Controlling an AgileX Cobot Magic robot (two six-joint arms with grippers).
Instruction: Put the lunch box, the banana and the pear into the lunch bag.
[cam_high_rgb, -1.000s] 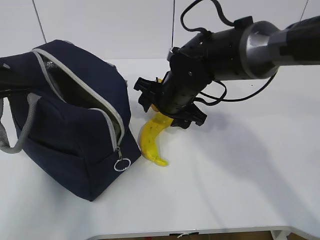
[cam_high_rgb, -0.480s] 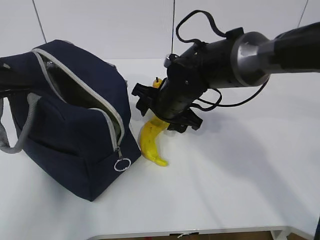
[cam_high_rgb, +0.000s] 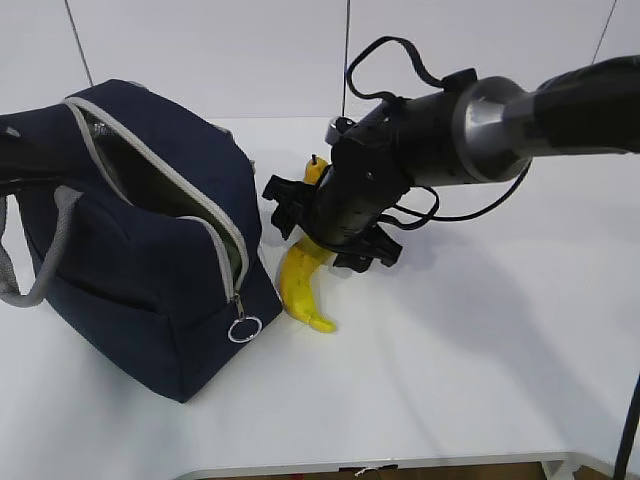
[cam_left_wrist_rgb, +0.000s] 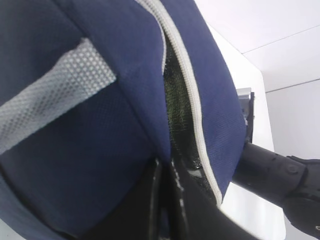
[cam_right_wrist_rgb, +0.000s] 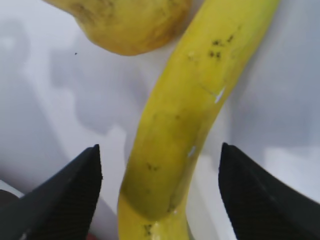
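Note:
The navy lunch bag (cam_high_rgb: 150, 270) stands at the left with its zip open; its fabric (cam_left_wrist_rgb: 100, 125) fills the left wrist view. My left gripper (cam_left_wrist_rgb: 164, 167) is shut on the bag's rim beside the grey zipper. On the table just right of the bag lies the yellow banana (cam_high_rgb: 300, 285) (cam_right_wrist_rgb: 190, 100). My right gripper (cam_high_rgb: 325, 235) (cam_right_wrist_rgb: 160, 150) hangs low over it, open, one finger on each side and apart from the peel. The pear (cam_high_rgb: 316, 170) (cam_right_wrist_rgb: 125, 25) sits right behind the banana's far end. The lunch box is out of view.
The bag's ring pull (cam_high_rgb: 243, 328) hangs at its front corner, close to the banana's tip. A grey handle (cam_high_rgb: 30, 270) loops down the bag's left side. The right arm's cables (cam_high_rgb: 400, 60) arch above it. The white table's front edge (cam_high_rgb: 400, 462) runs along the bottom.
My right gripper has come down and a little to the left, closer around the banana. The banana, pear and bag have not moved, and the left gripper still pinches the rim.

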